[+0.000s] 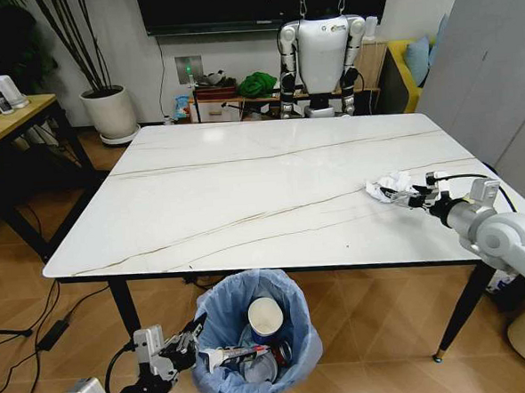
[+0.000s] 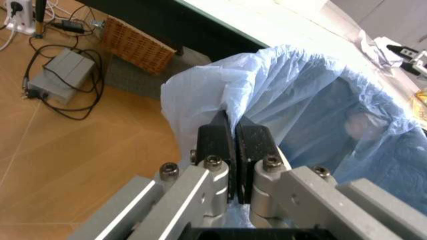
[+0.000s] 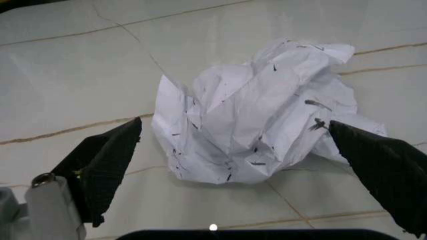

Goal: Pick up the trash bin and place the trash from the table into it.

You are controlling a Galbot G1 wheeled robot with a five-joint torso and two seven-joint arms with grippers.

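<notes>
The trash bin [image 1: 253,339], lined with a crinkly light-blue bag [image 2: 320,100], stands on the floor by the table's front edge. My left gripper [image 1: 195,330] is shut on its rim, and its black fingers [image 2: 220,142] pinch the folded plastic. Inside the bin lie a white paper cup [image 1: 265,317], a long thin wrapper [image 1: 236,351] and a bit of red can [image 1: 282,353]. On the white marble table [image 1: 244,189], near its right edge, rests a crumpled white paper [image 1: 388,187] [image 3: 257,115]. My right gripper [image 1: 412,196] [image 3: 240,165] is open, one finger on each side of the paper.
A wooden desk [image 1: 8,118] stands at the left and a white plant pot [image 1: 110,112] behind it. Another robot [image 1: 322,55] stands beyond the table's far edge. On the floor lie cables, a grey box [image 2: 63,75] and a wicker basket [image 2: 137,45].
</notes>
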